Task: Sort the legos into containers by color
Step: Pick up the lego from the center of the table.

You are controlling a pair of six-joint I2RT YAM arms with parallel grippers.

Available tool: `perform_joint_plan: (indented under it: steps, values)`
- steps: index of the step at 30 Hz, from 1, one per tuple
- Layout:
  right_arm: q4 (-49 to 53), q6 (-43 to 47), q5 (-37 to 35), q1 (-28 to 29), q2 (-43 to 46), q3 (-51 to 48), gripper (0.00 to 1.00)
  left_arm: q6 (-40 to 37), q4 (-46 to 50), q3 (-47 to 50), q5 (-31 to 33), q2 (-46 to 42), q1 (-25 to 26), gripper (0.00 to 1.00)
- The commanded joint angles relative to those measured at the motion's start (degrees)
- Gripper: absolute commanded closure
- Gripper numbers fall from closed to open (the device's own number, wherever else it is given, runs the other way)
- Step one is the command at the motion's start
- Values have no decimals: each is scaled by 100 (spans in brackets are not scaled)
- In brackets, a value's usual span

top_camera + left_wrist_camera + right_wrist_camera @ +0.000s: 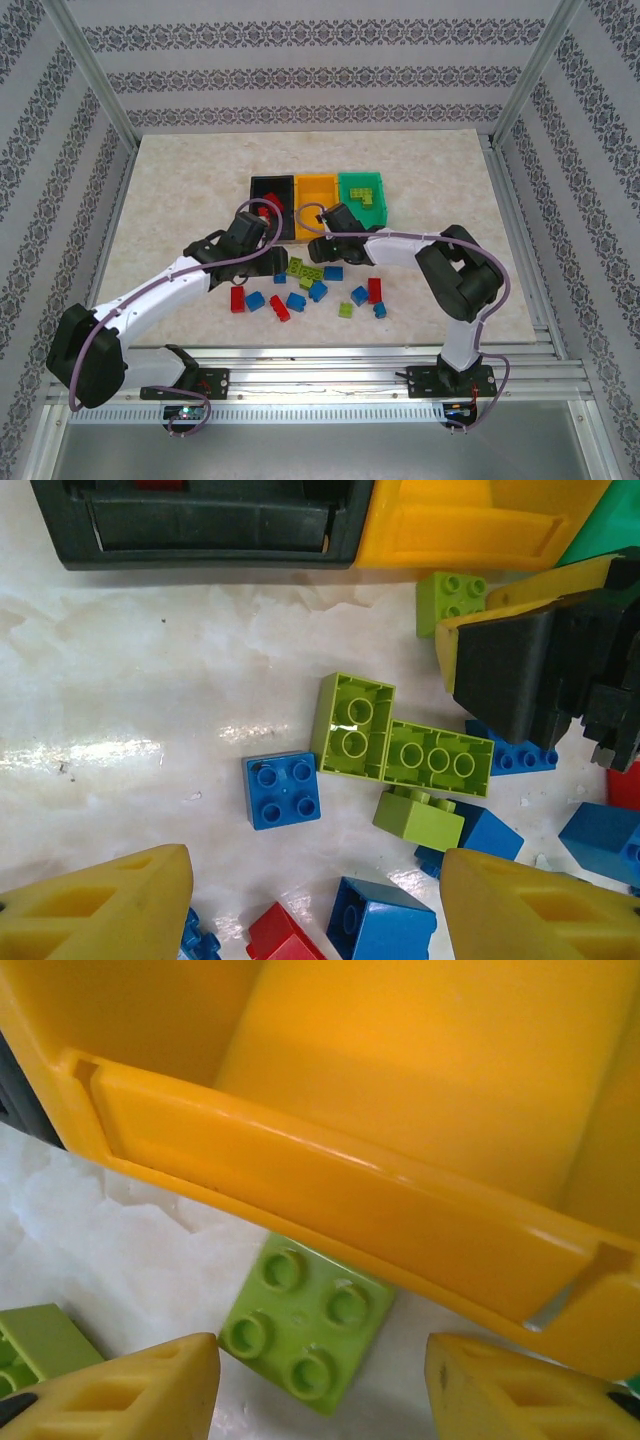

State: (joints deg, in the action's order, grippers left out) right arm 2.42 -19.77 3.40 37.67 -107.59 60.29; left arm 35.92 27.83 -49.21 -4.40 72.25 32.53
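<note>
**Ana:** How many legos (296, 301) did you count?

**Ben:** From above, three red and seven blue lay loose on the table (180, 190), in a scatter just in front of the bins. The lime ones were mostly bunched, so I counted them from the left wrist camera. There were four, plus a fifth seen from above. Two lay hollow side up and touched edge to edge, one sat against a blue piece, and a square lime brick (450, 598) lay close to the yellow bin's front wall.

**Ana:** And the containers?

**Ben:** There were three, side by side in a row at the far side of the scatter. From left to right they were the black bin (260, 185), the orange-yellow bin (318, 192) and the green bin (348, 210). The black one held two red pieces. The green one held lime pieces, too small and merged to count.

**Ana:** What about the grippers?

**Ben:** There were two. The left gripper (315, 870) hung over the lime and blue cluster with its yellow fingers spread wide and nothing between them. The right gripper (322, 1355) was spread a little less wide and also had hold of nothing. It hovered at the orange-yellow bin's near wall, and the square lime brick lay studs up on the table between its fingertips. I could not tell whether either finger touched the brick.
</note>
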Motion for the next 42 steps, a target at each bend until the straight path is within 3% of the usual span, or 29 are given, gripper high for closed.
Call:
perform_joint_plan:
  steps: [1, 13, 23, 33, 42]
  values:
    - [467, 279, -259, 69, -241, 265, 43, 185, -293, 118, -84, -110, -42, 33]
    - [715, 382, -350, 212, -508, 547, 49, 284, -349, 234, -157, -175, -45, 34]
    - [743, 299, -228, 320, -708, 738, 44, 380, -383, 368, -96, -319, -40, 34]
    - [776, 132, -502, 317, -624, 637, 65, 424, -369, 380, -180, -322, -40, 34]
    - [134, 194, -443, 432, 303, -139, 68, 541, -503, 573, -214, -464, 0, 35]
